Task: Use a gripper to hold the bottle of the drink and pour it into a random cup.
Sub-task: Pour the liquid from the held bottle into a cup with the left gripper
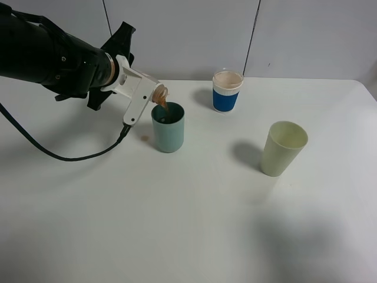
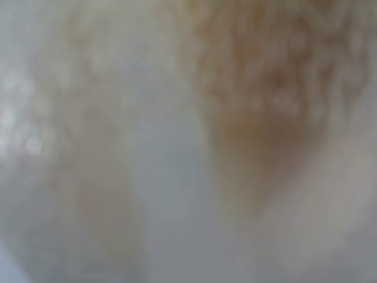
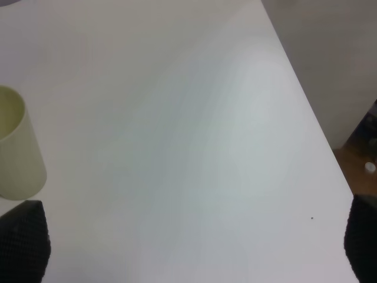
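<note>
White table (image 1: pixel 188 236) formed the nearest part of the exterior high view. The right wrist view showed the right gripper (image 3: pixel 191 253) over this surface with its jaws wide apart and holding nothing. Only the two dark pads (image 3: pixel 23 242) were visible, at the lower corners of that view.

Next in depth stood a pale yellow-green cup (image 1: pixel 284 147), upright on the right side, well apart from the pour.

Further back, left of centre, stood the cup (image 1: pixel 169 132), a teal tumbler, upright with its opening facing up. A small brownish mark (image 1: pixel 144 138) lay on the table just beside its base on the arm side; whether it was spilled liquid could not be determined.

Directly above the rim on that side, the left gripper (image 1: pixel 144 88) held the bottle (image 1: pixel 161 93) with its jaws closed on the body. The bottle's long axis was tilted, running from the jaws down and rightward in the exterior view, with the open neck lowest. The neck sat over the rim at its arm-side edge, not over the centre of the opening. The drink (image 1: pixel 165 108) fell as a thin brown stream and landed inside the cup. The left wrist view gave only a blurred brown and pale surface close to the lens.

Farthest back stood a blue-banded white cup (image 1: pixel 227 91), well apart from the pour.

Assessment: pouring was in progress. The governing relation was neck over opening. With the margin on the arm side small, any retreat of the left arm risked spilling outside the rim.
</note>
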Robot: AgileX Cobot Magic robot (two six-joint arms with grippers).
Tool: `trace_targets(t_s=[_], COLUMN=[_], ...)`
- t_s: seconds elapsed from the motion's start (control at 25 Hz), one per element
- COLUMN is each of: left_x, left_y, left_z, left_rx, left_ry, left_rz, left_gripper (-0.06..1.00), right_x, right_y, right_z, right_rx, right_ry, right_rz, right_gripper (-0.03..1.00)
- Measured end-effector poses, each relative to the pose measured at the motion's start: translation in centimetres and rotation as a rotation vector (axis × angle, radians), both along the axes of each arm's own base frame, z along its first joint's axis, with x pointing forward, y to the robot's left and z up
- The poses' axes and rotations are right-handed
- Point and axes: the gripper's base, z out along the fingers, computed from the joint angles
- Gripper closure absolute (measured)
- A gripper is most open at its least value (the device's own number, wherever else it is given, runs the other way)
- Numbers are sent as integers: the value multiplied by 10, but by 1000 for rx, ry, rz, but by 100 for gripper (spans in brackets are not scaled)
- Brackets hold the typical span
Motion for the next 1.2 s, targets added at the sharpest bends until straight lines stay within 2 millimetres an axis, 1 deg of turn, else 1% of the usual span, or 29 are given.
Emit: trace_targets(t_s=[1.2], left_x=[-3], left_y=[-7], left_z=[2], left_rx=[39], left_ry=[-31], left_rz=[-40], left_gripper=[62], right_x=[0], right_y=[0], right_z=[0], right_rx=[0], right_ry=[0], right_rz=[0], right_gripper=[-3])
